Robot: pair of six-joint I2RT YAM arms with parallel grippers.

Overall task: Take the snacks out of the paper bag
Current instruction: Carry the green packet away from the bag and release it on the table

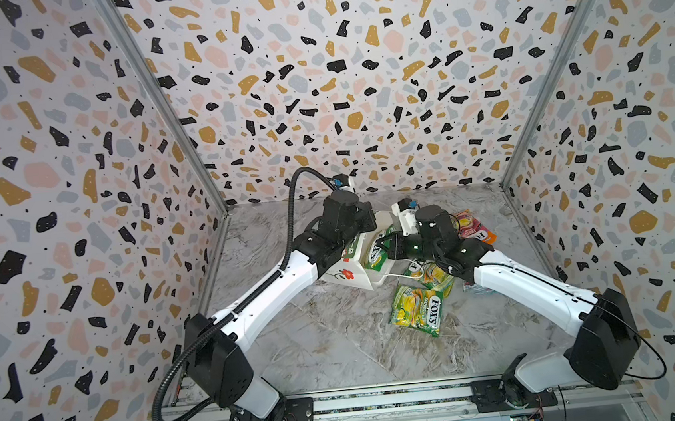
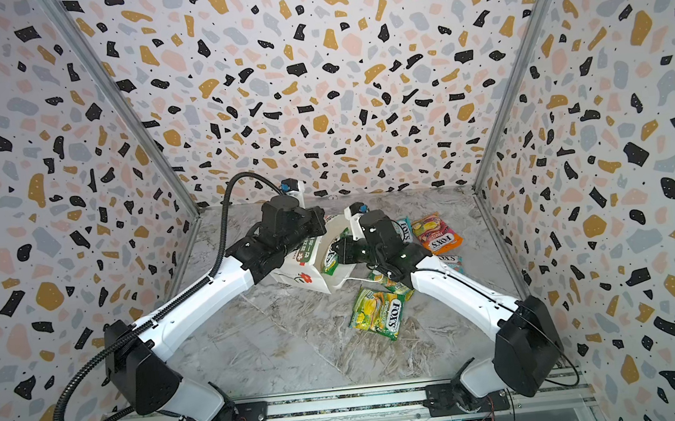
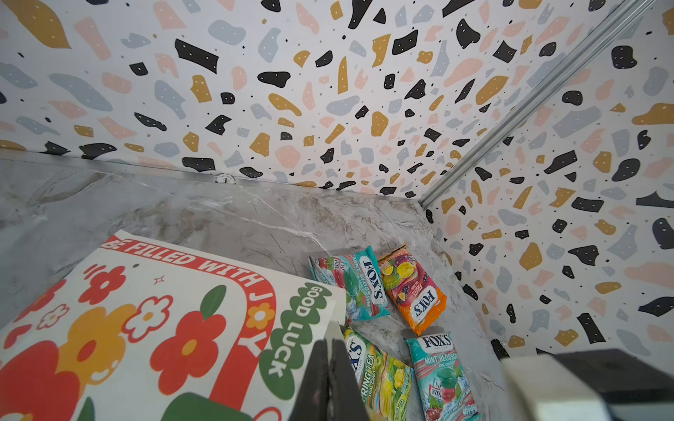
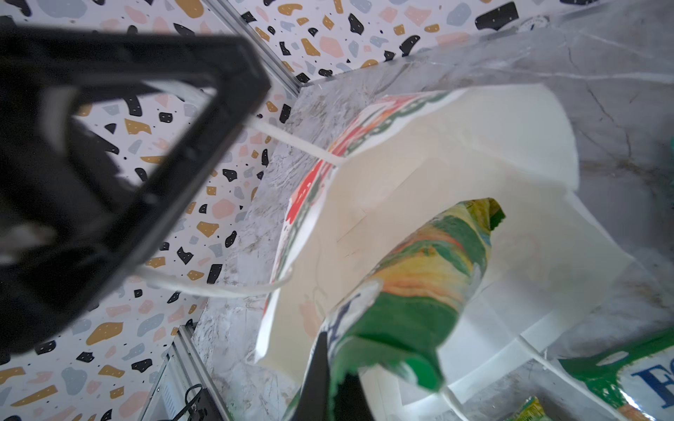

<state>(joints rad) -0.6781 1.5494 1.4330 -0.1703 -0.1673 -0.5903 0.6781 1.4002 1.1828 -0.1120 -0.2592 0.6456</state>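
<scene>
While the left gripper point(image 3: 330, 351) pinches the paper bag point(image 1: 343, 277) by its cord handle point(image 4: 299, 145) toward the bench's point(image 1: 339, 344) back edge, the right gripper point(image 4: 330, 379) pinches a green-yellow packet point(image 4: 419, 284) half out of its mouth: 5 packets point(image 1: 417, 310) out, toward the right edge; 1 to go.

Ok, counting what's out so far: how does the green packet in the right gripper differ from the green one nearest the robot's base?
The gripped packet is pinched by the right gripper, its far end inside the paper bag; the front packet lies free on the table. The gripped packet is curled in the grip; the front packet lies flat, label up. Both are green-yellow FOX'S packets.
</scene>
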